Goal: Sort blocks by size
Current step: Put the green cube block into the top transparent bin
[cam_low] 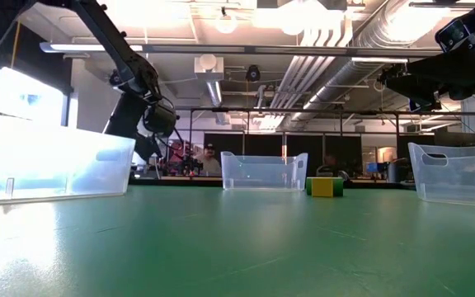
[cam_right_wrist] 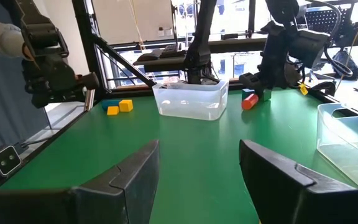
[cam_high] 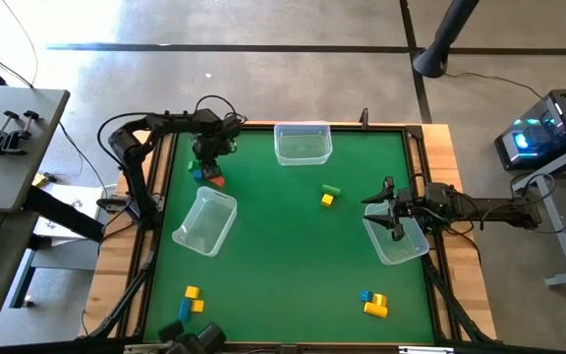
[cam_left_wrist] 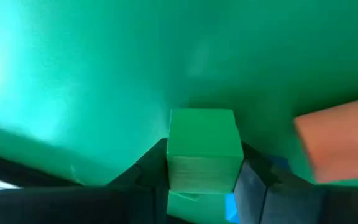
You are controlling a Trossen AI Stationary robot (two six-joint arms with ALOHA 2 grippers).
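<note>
My left gripper (cam_high: 207,164) is at the table's far left, shut on a green block (cam_left_wrist: 204,149). A red-orange block (cam_left_wrist: 340,140) and a blue block (cam_high: 198,175) lie right beside it on the green mat. My right gripper (cam_right_wrist: 197,168) is open and empty, above the clear bin (cam_high: 398,241) at the right. A green and a yellow block (cam_high: 329,194) lie mid-table. Yellow and blue blocks lie near the front left (cam_high: 192,300) and front right (cam_high: 373,303). My left gripper pinches the green block by two opposite side faces (cam_left_wrist: 174,163) between its two fingers (cam_left_wrist: 257,180). The fingers come from above, pointing down. Whether the block rests on the mat or is just clear of it, I cannot tell.
A clear bin (cam_high: 303,143) stands at the far edge and another (cam_high: 205,221) at the left, just nearer than my left gripper. A raised frame runs round the mat. A person (cam_low: 210,158) shows in the room beyond.
</note>
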